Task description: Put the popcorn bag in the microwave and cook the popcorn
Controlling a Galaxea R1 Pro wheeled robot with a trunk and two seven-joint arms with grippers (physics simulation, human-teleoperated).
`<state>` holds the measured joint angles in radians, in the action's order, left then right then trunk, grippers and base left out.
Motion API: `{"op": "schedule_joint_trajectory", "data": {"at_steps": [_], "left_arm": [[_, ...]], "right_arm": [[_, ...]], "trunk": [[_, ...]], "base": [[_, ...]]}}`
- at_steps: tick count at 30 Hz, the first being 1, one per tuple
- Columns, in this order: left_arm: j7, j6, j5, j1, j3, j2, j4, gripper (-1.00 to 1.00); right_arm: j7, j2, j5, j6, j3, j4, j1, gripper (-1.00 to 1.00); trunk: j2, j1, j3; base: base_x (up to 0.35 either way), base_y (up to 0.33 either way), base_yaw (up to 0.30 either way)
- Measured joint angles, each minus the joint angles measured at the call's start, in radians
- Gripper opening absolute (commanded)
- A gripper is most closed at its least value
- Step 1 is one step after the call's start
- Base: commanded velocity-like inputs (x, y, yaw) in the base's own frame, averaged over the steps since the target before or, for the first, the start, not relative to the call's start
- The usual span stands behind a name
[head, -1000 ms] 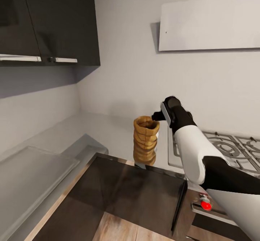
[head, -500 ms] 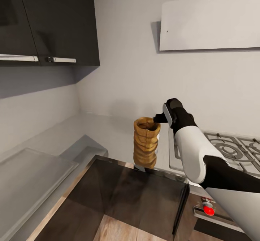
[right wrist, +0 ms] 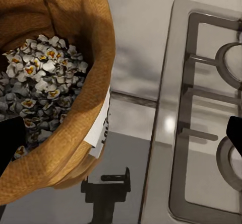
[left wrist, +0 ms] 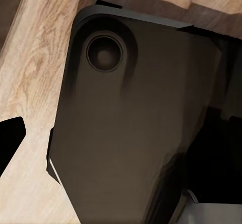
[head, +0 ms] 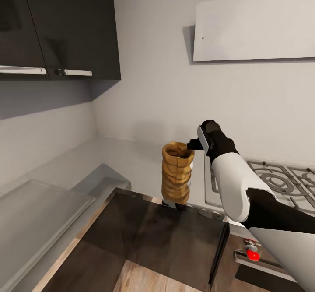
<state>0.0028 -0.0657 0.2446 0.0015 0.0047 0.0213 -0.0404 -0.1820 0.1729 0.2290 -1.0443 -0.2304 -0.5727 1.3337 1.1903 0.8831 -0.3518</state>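
head high, wrists close; head and right wrist show popcorn bag (head: 177, 173)

You see: gas hob (head: 280, 180) with grates beside the fingers | white hood (head: 253, 25) above | dark cabinets (head: 57, 25) with silver handles | wood floor (left wrist: 30, 83).

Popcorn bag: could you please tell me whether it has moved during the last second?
No: against the gas hob beside it, the popcorn bag keeps its place.
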Motion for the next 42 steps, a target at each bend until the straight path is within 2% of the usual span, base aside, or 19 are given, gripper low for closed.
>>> {"op": "schedule_joint_trajectory", "data": {"at_steps": [8,17,23,25,27,30,42], "left_arm": [[0.0,0.0,0.0,0.0,0.0,0.0,0.0,1.0],[0.0,0.0,0.0,0.0,0.0,0.0,0.0,1.0],[0.0,0.0,0.0,0.0,0.0,0.0,0.0,1.0],[0.0,0.0,0.0,0.0,0.0,0.0,0.0,1.0],[0.0,0.0,0.0,0.0,0.0,0.0,0.0,1.0],[0.0,0.0,0.0,0.0,0.0,0.0,0.0,1.0],[0.0,0.0,0.0,0.0,0.0,0.0,0.0,1.0]], "right_arm": [[-0.009,0.0,0.007,0.0,-0.001,0.0,0.0,1.0],[-0.016,0.0,0.004,0.0,-0.002,0.0,0.0,1.0],[-0.018,0.0,0.005,0.0,-0.002,0.001,0.0,1.0],[-0.028,0.0,0.006,0.0,-0.002,0.001,0.0,1.0],[-0.084,0.0,0.006,0.0,-0.002,0.001,0.0,1.0],[-0.133,0.0,0.003,0.0,-0.002,0.001,0.0,1.0],[-0.145,0.0,-0.004,0.0,-0.003,0.003,-0.001,1.0]], "trunk": [[0.0,0.0,0.0],[0.0,0.0,0.0],[0.0,0.0,0.0],[0.0,0.0,0.0],[0.0,0.0,0.0],[0.0,0.0,0.0],[0.0,0.0,0.0]], "base": [[0.0,0.0,0.002],[0.0,0.0,0.209],[0.0,0.0,0.045],[0.0,0.0,0.004],[0.0,0.0,0.001],[0.0,0.0,0.0],[0.018,0.0,0.0]]}}
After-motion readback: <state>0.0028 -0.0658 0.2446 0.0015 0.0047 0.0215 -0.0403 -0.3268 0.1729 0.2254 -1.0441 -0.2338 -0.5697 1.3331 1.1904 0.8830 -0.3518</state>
